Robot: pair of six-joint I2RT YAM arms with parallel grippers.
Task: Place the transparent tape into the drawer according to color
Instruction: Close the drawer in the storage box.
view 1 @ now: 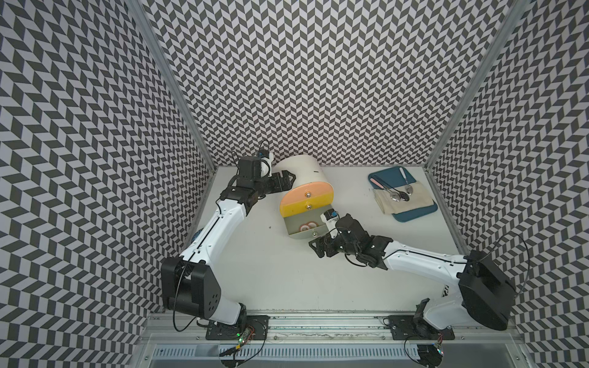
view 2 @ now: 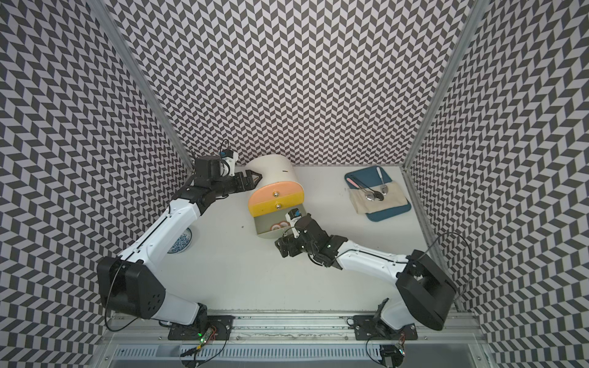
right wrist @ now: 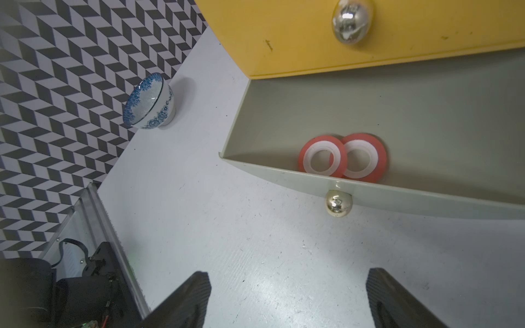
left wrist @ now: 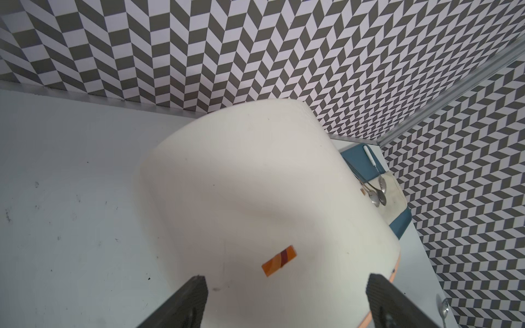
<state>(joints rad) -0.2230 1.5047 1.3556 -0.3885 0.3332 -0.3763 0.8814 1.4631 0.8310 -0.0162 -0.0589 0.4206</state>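
Overhead, right arm part-covers grey-green drawer holding red tape rolls; left tool, right tool spread.

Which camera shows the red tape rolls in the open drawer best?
Right wrist: both red rolls close up, unobstructed, overlapping, against the drawer's front wall. Both top views show them tiny. Left wrist: hidden behind the cabinet.
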